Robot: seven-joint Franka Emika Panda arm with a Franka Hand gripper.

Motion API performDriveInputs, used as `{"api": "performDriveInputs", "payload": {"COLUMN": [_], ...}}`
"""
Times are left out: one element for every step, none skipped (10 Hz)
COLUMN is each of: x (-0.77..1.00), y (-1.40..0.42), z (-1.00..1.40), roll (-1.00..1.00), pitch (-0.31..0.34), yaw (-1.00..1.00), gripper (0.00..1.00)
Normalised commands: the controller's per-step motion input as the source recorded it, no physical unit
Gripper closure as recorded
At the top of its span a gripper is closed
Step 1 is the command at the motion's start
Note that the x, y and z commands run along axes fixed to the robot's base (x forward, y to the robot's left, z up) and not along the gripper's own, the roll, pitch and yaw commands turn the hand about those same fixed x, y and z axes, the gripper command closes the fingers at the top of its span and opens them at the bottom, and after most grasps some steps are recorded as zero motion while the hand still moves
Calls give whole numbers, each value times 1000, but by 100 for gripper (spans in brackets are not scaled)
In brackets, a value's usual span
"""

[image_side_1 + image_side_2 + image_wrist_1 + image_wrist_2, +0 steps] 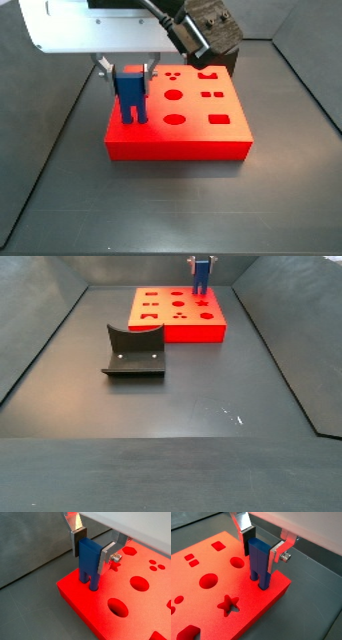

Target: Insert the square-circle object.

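The square-circle object (88,561) is seen as smooth blue plastic with a soft shine. It is held by the gripper (92,544), whose jaws are shiny silver metal plates with dull black pads. The red block (218,587) looks smooth and matt. The counter (187,396) looks dark grey and dull.

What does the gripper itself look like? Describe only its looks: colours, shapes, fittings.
The gripper has two flat silver plate fingers faced with dark pads. In both wrist views a silver bolt sticks out of one finger's side. Above the fingers, a side view shows a boxy white hand body joined to a black wrist part. A black cable shows, but no markings.
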Motion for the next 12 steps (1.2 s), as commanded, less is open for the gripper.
{"api": "performDriveInputs", "payload": {"x": [69, 74, 89, 97, 120, 103, 91, 83, 69, 3, 37, 0], "y": [-11, 0, 0, 0, -3, -43, -37, -17, -37, 0, 0, 0], "z": [-1000, -1000, -983, -891, -934, -1000, -1000, -974, -969, -614, 0, 0], "roll": [120, 127, 100, 100, 104, 96, 106, 114, 111, 90, 6, 0], "pitch": [0, 10, 83, 123, 104, 67, 59, 70, 69, 4, 43, 0], "yaw": [0, -34, -106, -143, -129, -91, -86, -94, -114, -129, 0, 0], "gripper": [100, 100, 100, 100, 100, 100, 100, 100, 100, 100, 100, 100]}}
